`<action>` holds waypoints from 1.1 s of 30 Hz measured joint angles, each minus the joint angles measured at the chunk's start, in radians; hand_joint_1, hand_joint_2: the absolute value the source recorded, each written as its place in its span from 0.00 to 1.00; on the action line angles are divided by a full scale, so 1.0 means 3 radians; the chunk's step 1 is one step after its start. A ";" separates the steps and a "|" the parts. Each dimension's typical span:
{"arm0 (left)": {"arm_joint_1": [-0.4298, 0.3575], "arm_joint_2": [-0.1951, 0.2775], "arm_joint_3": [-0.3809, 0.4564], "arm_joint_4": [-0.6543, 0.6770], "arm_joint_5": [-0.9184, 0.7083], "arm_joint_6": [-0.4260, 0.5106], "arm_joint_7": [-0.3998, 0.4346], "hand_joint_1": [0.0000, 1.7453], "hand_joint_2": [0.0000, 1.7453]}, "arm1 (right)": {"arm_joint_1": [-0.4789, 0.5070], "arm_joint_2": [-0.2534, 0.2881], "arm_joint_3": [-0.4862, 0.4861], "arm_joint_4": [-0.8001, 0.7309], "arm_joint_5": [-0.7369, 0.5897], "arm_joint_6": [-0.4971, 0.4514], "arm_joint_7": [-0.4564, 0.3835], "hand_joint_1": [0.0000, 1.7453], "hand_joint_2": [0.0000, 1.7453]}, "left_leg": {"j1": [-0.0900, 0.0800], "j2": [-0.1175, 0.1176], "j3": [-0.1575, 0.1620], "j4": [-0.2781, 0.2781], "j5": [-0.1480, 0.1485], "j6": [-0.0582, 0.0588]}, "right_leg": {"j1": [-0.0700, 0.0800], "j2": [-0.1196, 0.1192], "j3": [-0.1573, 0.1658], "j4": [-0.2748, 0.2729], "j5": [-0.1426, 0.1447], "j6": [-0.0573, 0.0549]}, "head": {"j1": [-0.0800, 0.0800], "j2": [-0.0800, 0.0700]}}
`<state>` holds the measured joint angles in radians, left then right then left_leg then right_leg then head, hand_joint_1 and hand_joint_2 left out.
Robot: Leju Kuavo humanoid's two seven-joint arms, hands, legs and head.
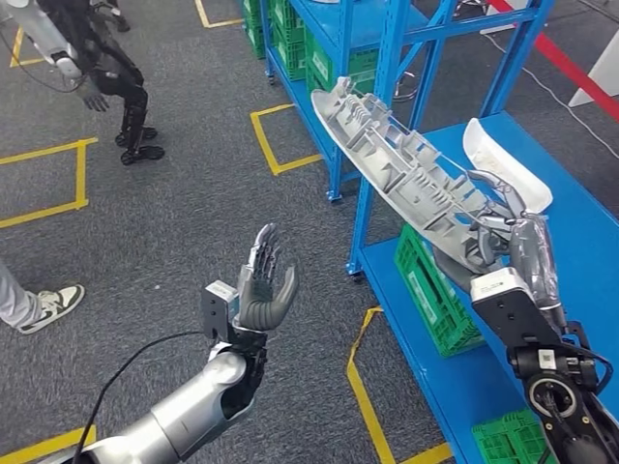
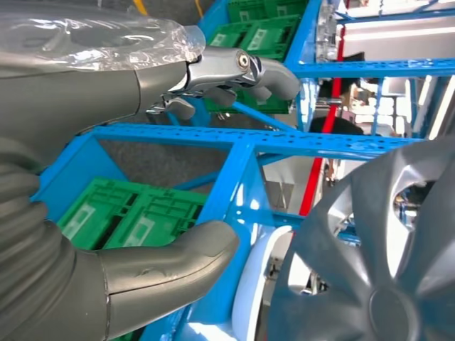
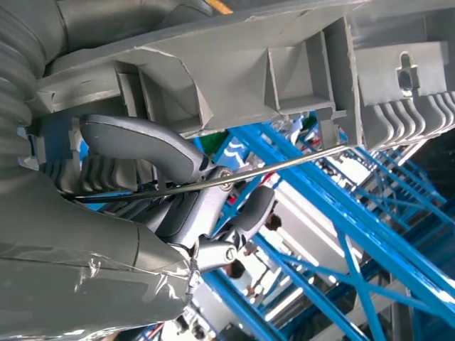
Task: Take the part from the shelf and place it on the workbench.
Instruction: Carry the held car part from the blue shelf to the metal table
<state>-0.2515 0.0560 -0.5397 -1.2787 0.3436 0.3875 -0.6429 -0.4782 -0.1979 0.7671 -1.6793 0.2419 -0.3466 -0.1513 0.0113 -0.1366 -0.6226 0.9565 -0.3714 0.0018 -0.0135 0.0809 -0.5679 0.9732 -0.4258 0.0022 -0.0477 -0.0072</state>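
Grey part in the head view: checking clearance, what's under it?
Under the grey part: a green crate on the blue shelf, plus floor. The right robot hand covers its near end.

The right robot hand (image 1: 511, 227) holds the long grey part (image 1: 409, 174) above the blue shelf (image 1: 584, 251); the left robot hand (image 1: 263, 285) is spread, empty.

Even, bright overhead light fills the head view; shadows on the floor (image 1: 183, 213) are faint and soft. In the left wrist view white glare burns out the background past the shelf (image 2: 333, 142), and the near thumb (image 2: 166, 273) is soft. The right wrist view's lower background is overexposed and blurred.
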 joint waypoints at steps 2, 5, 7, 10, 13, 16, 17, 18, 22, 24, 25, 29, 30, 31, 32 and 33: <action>0.0004 0.0002 0.0000 -0.0001 0.0004 -0.0001 -0.0001 0.00 1.00 | -0.0002 0.0002 0.0000 -0.0001 -0.0003 0.0002 -0.0004 1.00 1.00 | 0.0002 -0.0031 -0.0013 -0.0006 0.0007 -0.0044 | -0.0004 -0.0081 0.0037 -0.0054 0.0007 -0.0003 | 0.0002 0.0000; -0.0010 0.0009 0.0000 -0.0001 0.0009 -0.0001 -0.0002 0.00 1.00 | -0.0001 0.0003 -0.0003 -0.0004 -0.0004 0.0003 -0.0004 1.00 1.00 | -0.0016 0.0262 -0.0183 0.0343 -0.0197 -0.0096 | -0.0019 -0.0220 0.0087 -0.0132 0.0036 -0.0028 | -0.0038 0.0000; -0.0011 0.0010 0.0000 0.0000 0.0015 -0.0006 -0.0002 0.00 1.00 | 0.0002 0.0003 -0.0002 -0.0004 -0.0011 0.0004 -0.0004 1.00 1.00 | 0.0002 0.0395 -0.0411 0.0786 -0.0376 -0.0125 | -0.0014 -0.0309 0.0089 -0.0137 0.0032 -0.0041 | -0.0055 0.0000; -0.0004 0.0010 0.0000 0.0000 0.0023 -0.0024 -0.0002 0.00 1.00 | 0.0016 0.0003 0.0002 -0.0004 -0.0030 0.0009 -0.0004 1.00 1.00 | 0.0025 0.0457 -0.0412 0.0757 -0.0262 -0.0152 | -0.0022 -0.0444 0.0096 -0.0126 0.0011 -0.0022 | -0.0070 0.0000; -0.0014 0.0008 0.0000 0.0000 0.0026 -0.0037 -0.0003 0.00 1.00 | 0.0019 0.0003 -0.0001 -0.0004 -0.0038 0.0009 -0.0003 1.00 1.00 | 0.0007 0.0625 -0.0065 0.0096 0.0004 -0.0130 | -0.0011 -0.0553 0.0113 -0.0099 -0.0034 0.0031 | -0.0090 0.0000; -0.0020 0.0003 0.0000 0.0000 0.0029 -0.0051 -0.0003 0.00 1.00 | 0.0016 0.0003 -0.0002 -0.0009 -0.0043 0.0010 -0.0004 1.00 1.00 | -0.0015 0.0592 -0.0014 -0.0013 0.0010 -0.0042 | 0.0010 -0.0644 0.0143 -0.0093 -0.0070 0.0090 | -0.0068 0.0000; -0.0019 0.0002 0.0000 0.0000 0.0029 -0.0056 -0.0003 0.00 1.00 | 0.0016 0.0003 -0.0003 -0.0011 -0.0044 0.0009 -0.0005 1.00 1.00 | -0.0010 0.0556 -0.0009 -0.0015 0.0007 -0.0019 | 0.0001 -0.0643 0.0147 -0.0089 -0.0089 0.0111 | -0.0061 0.0000; -0.0021 0.0001 0.0000 0.0001 0.0030 -0.0059 -0.0003 0.00 1.00 | 0.0017 0.0003 -0.0004 -0.0013 -0.0044 0.0009 -0.0005 1.00 1.00 | -0.0004 0.0519 0.0000 -0.0020 0.0006 0.0000 | -0.0011 -0.0592 0.0136 -0.0045 -0.0132 0.0127 | -0.0055 0.0000; -0.0034 -0.0016 -0.0001 0.0004 0.0028 -0.0060 -0.0003 0.00 1.00 | 0.0021 0.0003 -0.0006 -0.0019 -0.0044 0.0008 -0.0005 1.00 1.00 | -0.0002 0.0373 0.0018 -0.0027 0.0002 0.0057 | -0.0020 -0.0304 -0.0231 0.0733 -0.0496 0.0144 | -0.0008 0.0000; -0.0031 -0.0020 -0.0002 0.0011 0.0028 -0.0061 -0.0003 0.00 1.00 | 0.0032 0.0003 -0.0005 -0.0018 -0.0043 0.0008 -0.0005 1.00 1.00 | -0.0016 0.0279 0.0023 -0.0020 -0.0003 0.0065 | -0.0015 -0.0279 -0.0358 0.0922 -0.0478 0.0134 | -0.0004 0.0000; -0.0031 -0.0021 -0.0002 0.0014 0.0027 -0.0061 -0.0003 0.00 1.00 | 0.0037 0.0003 -0.0005 -0.0018 -0.0040 0.0008 -0.0003 1.00 1.00 | -0.0019 0.0228 0.0026 -0.0014 -0.0006 0.0066 | -0.0014 -0.0267 -0.0333 0.0817 -0.0369 0.0121 | -0.0004 0.0000; -0.0030 -0.0033 -0.0002 0.0017 0.0021 -0.0062 -0.0003 0.00 1.00 | 0.0044 0.0003 -0.0011 -0.0022 -0.0017 0.0008 0.0008 1.00 1.00 | -0.0013 0.0044 0.0018 0.0002 -0.0009 0.0041 | -0.0018 -0.0032 -0.0032 0.0079 0.0019 0.0046 | 0.0000 0.0000; -0.0027 -0.0036 -0.0002 0.0017 0.0019 -0.0063 -0.0002 0.00 1.00 | 0.0045 0.0002 -0.0012 -0.0024 -0.0013 0.0008 0.0010 1.00 1.00 | -0.0003 0.0009 0.0004 0.0002 -0.0001 0.0025 | -0.0015 -0.0013 -0.0003 0.0038 0.0010 0.0037 | 0.0002 0.0000; -0.0024 -0.0037 -0.0003 0.0018 0.0017 -0.0064 -0.0002 0.00 1.00 | 0.0044 0.0003 -0.0012 -0.0026 -0.0011 0.0009 0.0012 1.00 1.00 | 0.0004 -0.0032 -0.0009 -0.0002 0.0009 0.0004 | -0.0008 -0.0047 0.0017 0.0012 0.0010 0.0033 | 0.0005 0.0000; -0.0021 -0.0035 -0.0003 0.0018 0.0015 -0.0065 -0.0002 0.00 1.00 | 0.0043 0.0004 -0.0012 -0.0030 -0.0008 0.0010 0.0014 1.00 1.00 | 0.0007 -0.0049 -0.0019 -0.0003 0.0011 -0.0017 | -0.0018 -0.0097 0.0043 -0.0025 0.0003 0.0028 | 0.0010 0.0000; -0.0020 -0.0031 -0.0003 0.0018 0.0012 -0.0065 -0.0002 0.00 1.00 | 0.0043 0.0005 -0.0013 -0.0033 -0.0006 0.0011 0.0016 1.00 1.00 | -0.0004 -0.0005 -0.0033 0.0015 -0.0003 -0.0039 | -0.0028 -0.0144 0.0070 -0.0068 0.0005 0.0021 | 0.0004 0.0000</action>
<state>-0.2575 0.0465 -0.5406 -1.2734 0.3473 0.3681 -0.6435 -0.4654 -0.1964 0.7631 -1.6891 0.2400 -0.3433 -0.1466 0.0102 -0.1380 -0.6324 0.9611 -0.3723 -0.0098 -0.0219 0.0378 -0.5469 0.9528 -0.4241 0.0085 -0.0464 -0.0072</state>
